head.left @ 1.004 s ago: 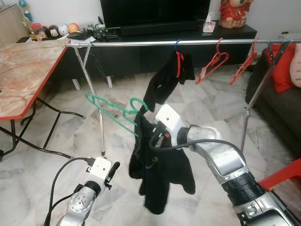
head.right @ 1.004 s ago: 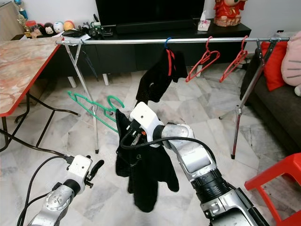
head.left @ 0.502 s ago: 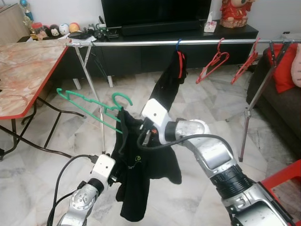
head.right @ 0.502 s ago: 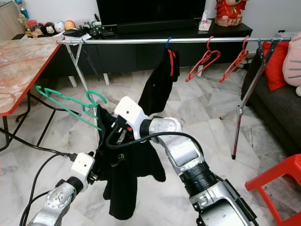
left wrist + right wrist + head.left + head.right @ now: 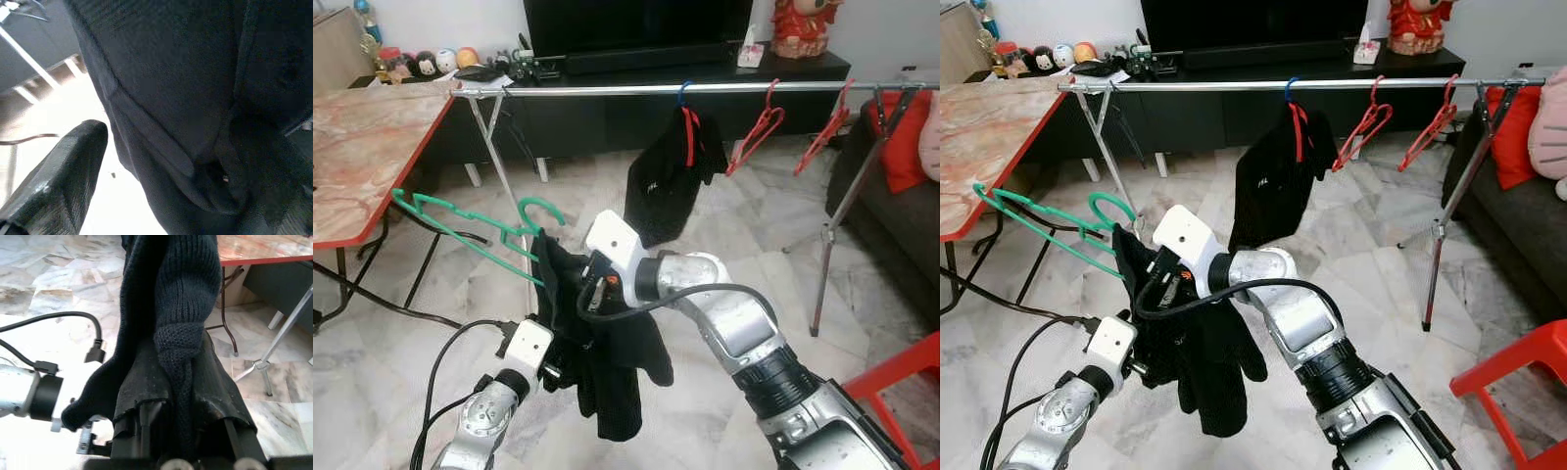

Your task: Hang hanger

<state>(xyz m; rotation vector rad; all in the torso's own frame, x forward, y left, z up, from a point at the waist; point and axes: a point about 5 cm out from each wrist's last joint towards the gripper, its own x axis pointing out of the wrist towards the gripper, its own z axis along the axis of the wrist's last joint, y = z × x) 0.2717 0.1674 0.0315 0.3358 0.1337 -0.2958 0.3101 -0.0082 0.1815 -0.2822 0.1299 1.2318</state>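
Left eye view: the right end effector point(image 5: 570, 294) carries a green hanger point(image 5: 475, 227) with a black garment point(image 5: 607, 352) draped from it, low in front of the robot and well below the silver clothes rail point(image 5: 705, 88). The hanger's hook point(image 5: 540, 208) points up but is nowhere near the rail, so by my reading the hanging itself is not yet done; the load has to be lifted and the hook set over the bar, probably in the free stretch between the rack's leg point(image 5: 509, 186) and the black top on a blue hanger point(image 5: 671, 171). The left end effector point(image 5: 560, 370) sits against the garment's lower folds.

Right eye view: two bare red hangers point(image 5: 1363, 122) hang further along the rail, and a marble-topped table point(image 5: 979, 137) stands to the robot's left.

Left wrist view: one black finger point(image 5: 58, 181) stands apart from dark cloth; the other is hidden, so I cannot tell whether this end effector grips anything.

Right wrist view: the fingers point(image 5: 146, 396) are closed on dark knit fabric, clamping garment and hanger together.
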